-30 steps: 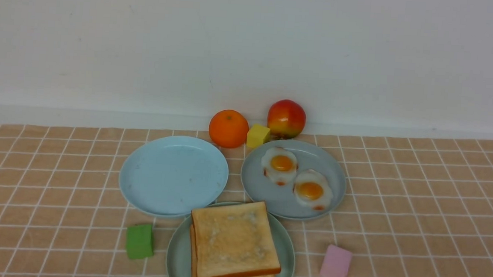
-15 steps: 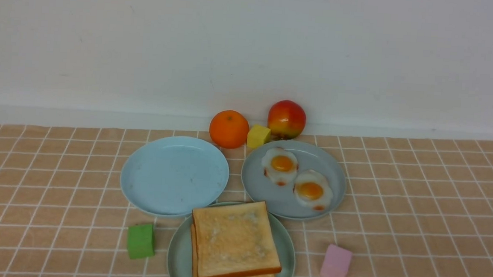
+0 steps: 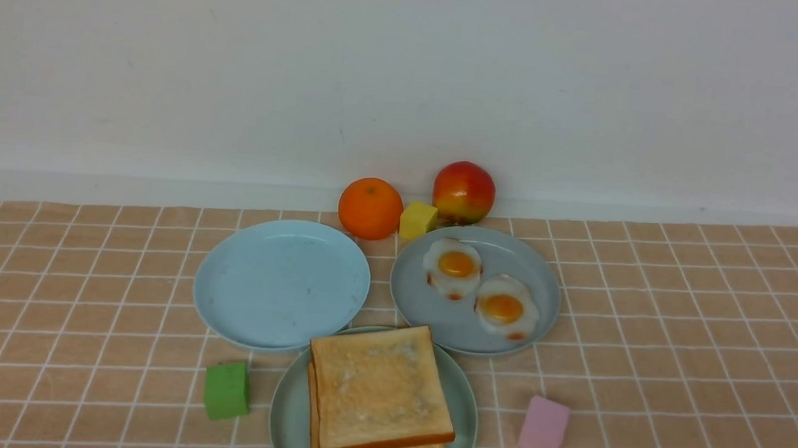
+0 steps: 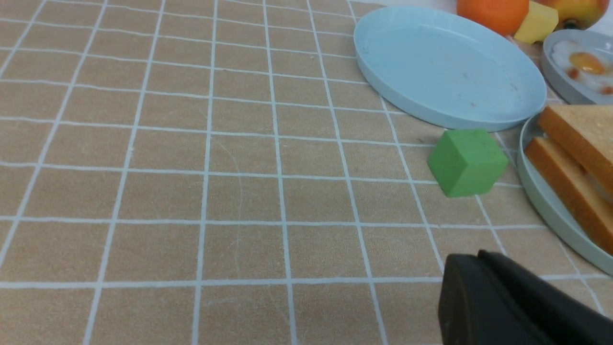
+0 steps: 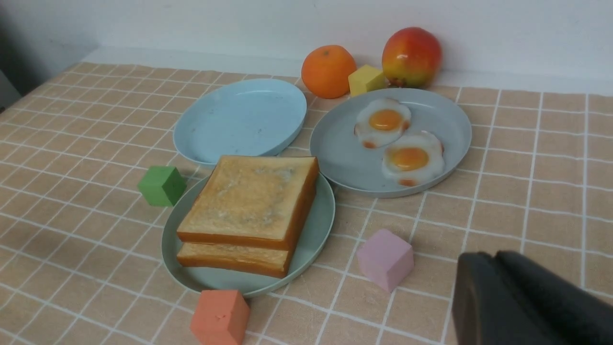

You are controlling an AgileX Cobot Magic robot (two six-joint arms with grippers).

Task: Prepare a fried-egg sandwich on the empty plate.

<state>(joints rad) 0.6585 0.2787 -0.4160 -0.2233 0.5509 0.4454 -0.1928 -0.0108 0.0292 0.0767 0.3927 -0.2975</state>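
Note:
Two golden toast slices (image 3: 382, 389) lie stacked on the mint-green plate (image 3: 287, 411) at the front centre. Two fried eggs (image 3: 453, 265) (image 3: 505, 308) rest on the grey-blue plate (image 3: 541, 274) behind and to the right. The sky-blue plate (image 3: 277, 282) at the back left holds nothing. Neither arm shows in the front view. My left gripper (image 4: 479, 254) is shut and empty, above the cloth near the green cube (image 4: 467, 163). In the right wrist view my right gripper (image 5: 493, 254) hangs shut and empty beside the pink cube (image 5: 385, 258).
An orange (image 3: 370, 208), a yellow cube (image 3: 418, 219) and a red-yellow apple (image 3: 464, 192) stand by the back wall. A coral cube (image 5: 220, 318) sits in front of the toast plate. A checked tan cloth covers the table.

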